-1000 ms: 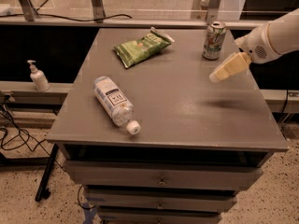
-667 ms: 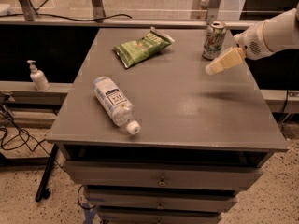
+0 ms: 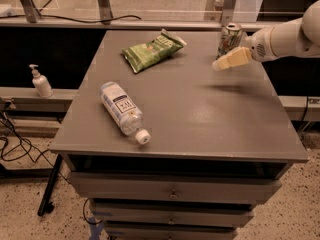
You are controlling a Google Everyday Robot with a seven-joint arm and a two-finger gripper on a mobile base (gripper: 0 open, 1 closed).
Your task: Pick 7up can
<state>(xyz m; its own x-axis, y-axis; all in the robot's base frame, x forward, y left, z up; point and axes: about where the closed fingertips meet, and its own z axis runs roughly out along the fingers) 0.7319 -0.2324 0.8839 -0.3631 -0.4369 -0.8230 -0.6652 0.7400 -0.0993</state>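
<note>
— 7up can (image 3: 229,38): where is it?
— Upright at your counter's (image 3: 200,114) far right corner. Your gripper (image 3: 229,60) hovers just in front of it; wide or narrow, I cannot tell.

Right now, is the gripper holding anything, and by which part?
Nothing is held, it seems. The gripper hangs just in front of the upright 7up can.

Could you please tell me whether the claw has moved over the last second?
Yes. The claw has moved away from the camera and slightly left in the view, and now hovers just in front of the 7up can, which has stayed put.
</note>
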